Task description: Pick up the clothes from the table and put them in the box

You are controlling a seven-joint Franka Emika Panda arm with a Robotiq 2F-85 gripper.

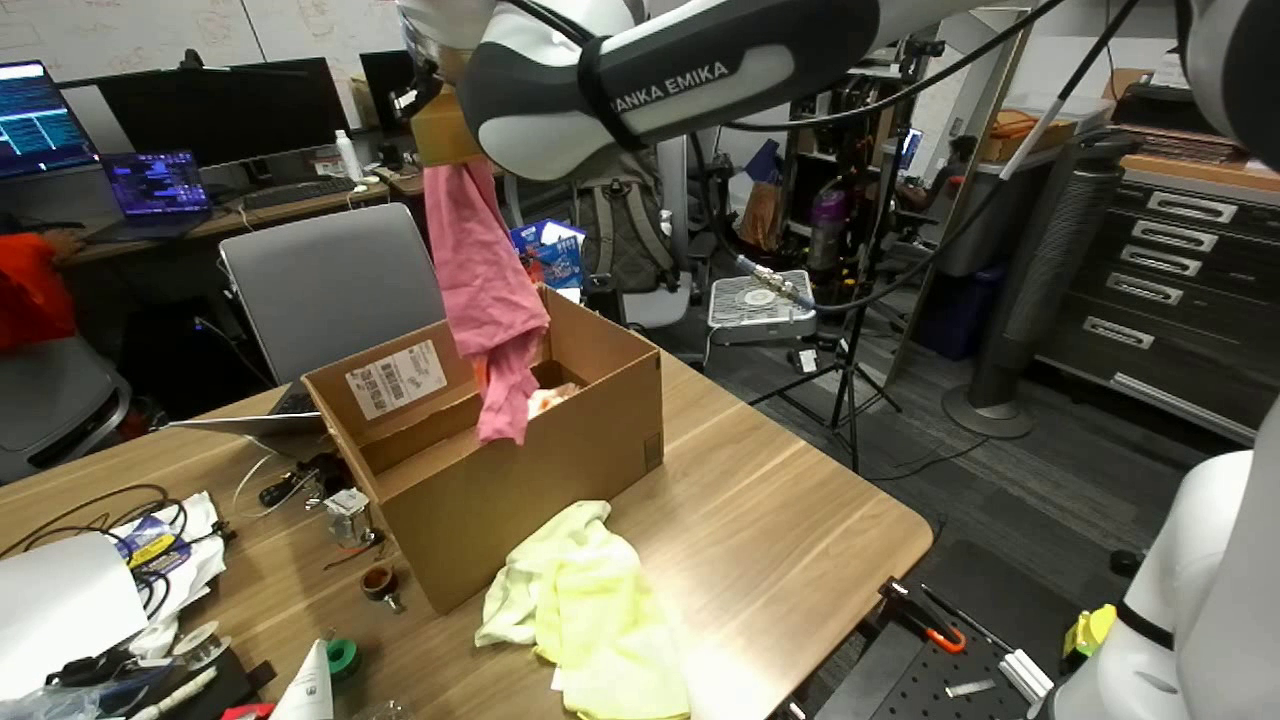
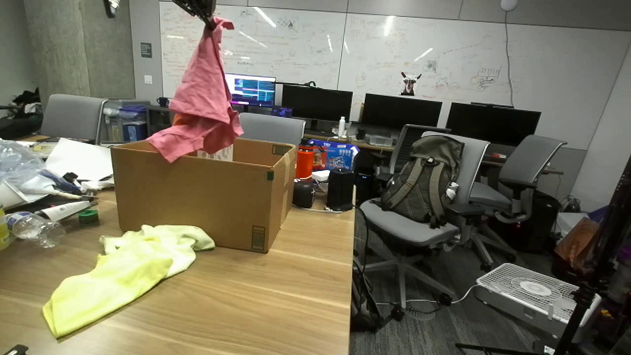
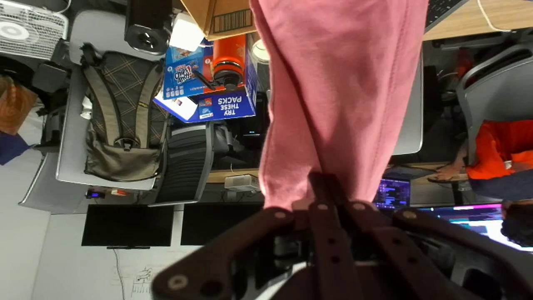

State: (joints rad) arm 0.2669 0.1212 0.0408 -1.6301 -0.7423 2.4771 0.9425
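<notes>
Arm (image 1: 680, 90): "EMIKA"; box (image 1: 520, 485): white label (image 1: 396, 379) (print illegible).

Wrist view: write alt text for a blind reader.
Gripper shut on a pink garment, the scene upside down. Around it: part of a cardboard box, an orange bottle, a backpack on a gray chair and dark monitors.

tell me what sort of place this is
Probably a robotics lab in an office space: a whiteboard with writing on it, several monitors and a robot arm are in view.
</notes>
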